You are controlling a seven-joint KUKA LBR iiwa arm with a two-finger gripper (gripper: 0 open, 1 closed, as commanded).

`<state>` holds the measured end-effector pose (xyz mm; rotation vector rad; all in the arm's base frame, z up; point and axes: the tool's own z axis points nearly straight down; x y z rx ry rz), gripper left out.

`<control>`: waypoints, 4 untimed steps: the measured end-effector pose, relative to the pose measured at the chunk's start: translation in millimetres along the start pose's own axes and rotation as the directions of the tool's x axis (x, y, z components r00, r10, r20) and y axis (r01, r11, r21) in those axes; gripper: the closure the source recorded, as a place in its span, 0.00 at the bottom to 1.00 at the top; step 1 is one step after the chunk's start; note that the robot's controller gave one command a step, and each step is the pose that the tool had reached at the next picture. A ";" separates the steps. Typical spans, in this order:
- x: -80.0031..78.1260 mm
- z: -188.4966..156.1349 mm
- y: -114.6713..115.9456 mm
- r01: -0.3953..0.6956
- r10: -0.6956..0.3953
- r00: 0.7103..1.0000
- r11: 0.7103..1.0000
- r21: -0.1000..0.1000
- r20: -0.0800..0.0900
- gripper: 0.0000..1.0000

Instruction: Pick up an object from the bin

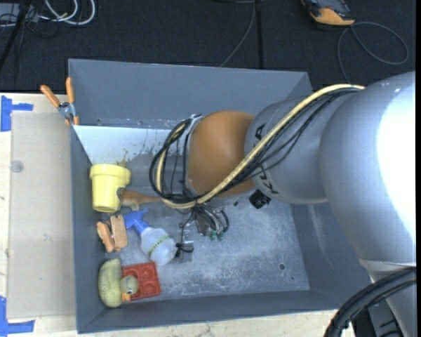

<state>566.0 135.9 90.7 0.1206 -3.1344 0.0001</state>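
My gripper (pixel 186 239) hangs low over the bin floor left of the middle, mostly hidden under the arm's orange cover. Its dark tip is right next to a small translucent white bottle (pixel 156 246) with a blue cap (pixel 135 222), which lies tilted on the floor just to its left. I cannot tell whether it touches the bottle. A red toy brick (pixel 143 281) lies in front of the bottle, toward the near left corner.
Along the left wall lie a yellow cup (pixel 107 186) with a wooden-handled tool (pixel 139 199) beside it, wooden clothespins (pixel 112 233) and a yellow rubber duck (pixel 110 283). The arm and its cables cover the bin's middle and right.
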 end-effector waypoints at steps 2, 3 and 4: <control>-9.9 -11.6 39.9 -0.119 0.119 0.993 0.993 0.000 -0.002 0.00; -13.9 5.9 41.7 -0.247 0.247 0.969 0.969 0.002 -0.004 0.00; -11.2 21.6 22.0 -0.290 0.290 0.957 0.957 0.002 -0.005 1.00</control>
